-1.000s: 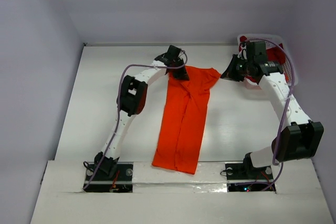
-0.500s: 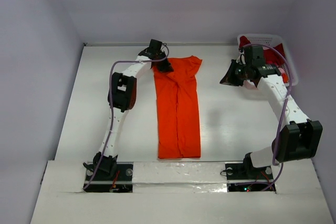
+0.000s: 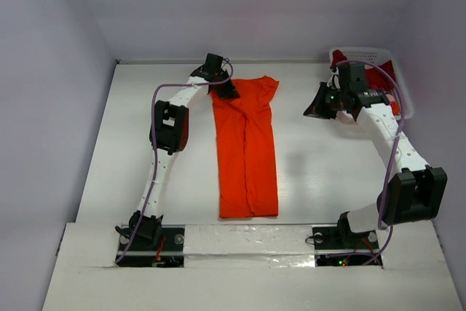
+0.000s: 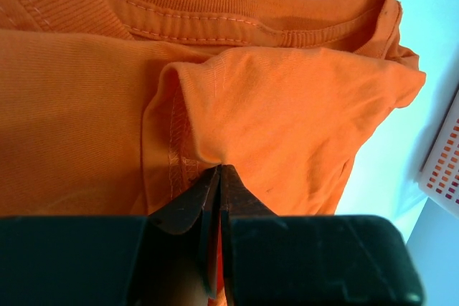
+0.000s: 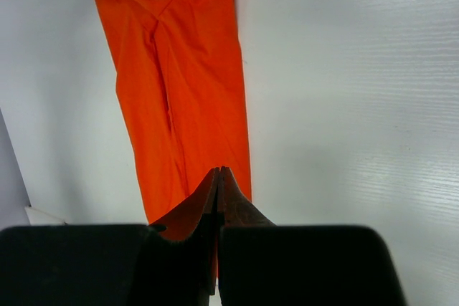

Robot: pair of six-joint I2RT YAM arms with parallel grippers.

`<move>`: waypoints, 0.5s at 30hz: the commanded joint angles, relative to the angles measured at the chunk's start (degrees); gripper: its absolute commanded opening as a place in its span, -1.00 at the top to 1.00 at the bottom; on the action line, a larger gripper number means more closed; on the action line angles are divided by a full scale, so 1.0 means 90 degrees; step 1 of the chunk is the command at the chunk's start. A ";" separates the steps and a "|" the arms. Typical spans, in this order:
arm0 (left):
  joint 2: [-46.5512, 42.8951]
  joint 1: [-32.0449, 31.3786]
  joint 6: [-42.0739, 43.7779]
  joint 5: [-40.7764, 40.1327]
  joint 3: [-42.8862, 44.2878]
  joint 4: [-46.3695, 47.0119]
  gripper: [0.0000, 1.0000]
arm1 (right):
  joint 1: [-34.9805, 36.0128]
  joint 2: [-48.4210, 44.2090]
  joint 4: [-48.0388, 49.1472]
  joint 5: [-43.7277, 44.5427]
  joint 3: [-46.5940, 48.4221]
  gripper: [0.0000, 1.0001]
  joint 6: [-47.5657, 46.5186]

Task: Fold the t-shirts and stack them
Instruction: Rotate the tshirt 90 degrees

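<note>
Holding red t-shirts (image 3: 380,78), basket (image 3: 358,51) neighbours closed right gripper (image 3: 309,112); left gripper (image 3: 232,93) pinches orange t-shirt (image 3: 246,151).

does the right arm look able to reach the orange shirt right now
Probably yes: the right gripper hangs shut and empty beside the orange shirt, only bare table between them.

No text, label, brand, number or sign is readable on anything in view.

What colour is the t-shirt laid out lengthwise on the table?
The t-shirt is plain bright orange with no pattern; the top external view shows it best.
</note>
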 commanded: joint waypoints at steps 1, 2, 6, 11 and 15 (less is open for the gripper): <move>-0.0329 0.0012 0.0132 0.0150 0.0241 0.0006 1.00 | -0.0041 0.0035 0.0354 -0.0156 0.0100 1.00 -0.0055; -0.0359 0.0012 0.0132 0.0267 0.0300 -0.0023 1.00 | -0.0041 0.0054 0.0364 -0.0166 0.0080 1.00 -0.0064; -0.0748 0.0012 0.0141 0.0580 0.0388 0.0055 1.00 | -0.0041 0.0103 0.0423 -0.0185 0.0041 1.00 -0.0113; -0.1666 0.0012 0.0239 0.0639 0.0232 0.0241 1.00 | -0.0041 0.0113 0.0384 -0.0234 0.0187 1.00 -0.0133; -0.2855 0.0012 0.0531 0.0405 0.0096 0.0104 1.00 | -0.0041 0.0055 0.0248 -0.0293 0.0440 1.00 -0.0113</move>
